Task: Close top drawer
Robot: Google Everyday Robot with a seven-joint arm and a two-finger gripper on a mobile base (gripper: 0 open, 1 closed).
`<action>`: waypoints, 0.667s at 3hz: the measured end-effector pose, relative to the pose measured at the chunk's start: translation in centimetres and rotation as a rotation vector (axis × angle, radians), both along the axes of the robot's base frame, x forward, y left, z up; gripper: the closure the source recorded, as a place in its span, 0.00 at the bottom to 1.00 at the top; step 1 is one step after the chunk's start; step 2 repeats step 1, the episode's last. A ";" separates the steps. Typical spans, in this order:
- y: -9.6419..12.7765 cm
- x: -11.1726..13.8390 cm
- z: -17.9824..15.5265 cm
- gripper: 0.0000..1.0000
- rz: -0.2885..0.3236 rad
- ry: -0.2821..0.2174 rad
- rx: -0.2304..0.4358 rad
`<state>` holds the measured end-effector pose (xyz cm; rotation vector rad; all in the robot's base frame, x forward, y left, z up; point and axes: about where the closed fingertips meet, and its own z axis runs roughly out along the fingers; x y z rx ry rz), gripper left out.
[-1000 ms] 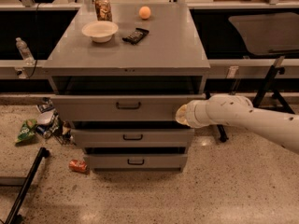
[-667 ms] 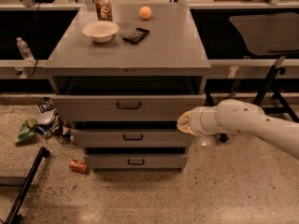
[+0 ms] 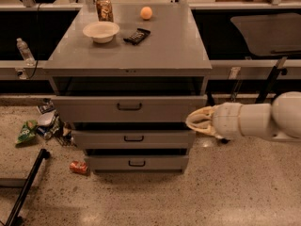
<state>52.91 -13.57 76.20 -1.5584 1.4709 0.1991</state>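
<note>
The top drawer is the widest grey drawer of the cabinet, with a small dark pull handle at its centre. It stands pulled out, with a dark gap above its front. My gripper is at the right of the cabinet, pointing left. It sits just by the lower right corner of the top drawer's front, in front of the gap above the middle drawer. I cannot tell whether it touches the front. The white arm reaches in from the right edge.
The cabinet top holds a white bowl, a can, an orange ball and a dark flat object. The bottom drawer is below. Litter and a red can lie on the floor at left, near a black stand leg. A bottle stands at left.
My gripper has risen, though in the picture it has shifted from beside the drawer front's right end to its lower right corner, and the forearm now lies level. The drawer has not visibly moved.
</note>
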 end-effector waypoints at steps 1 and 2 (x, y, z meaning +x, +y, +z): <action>-1.8 -2.5 5.0 1.00 -0.007 -0.050 0.066; -1.8 -2.5 5.0 1.00 -0.007 -0.050 0.066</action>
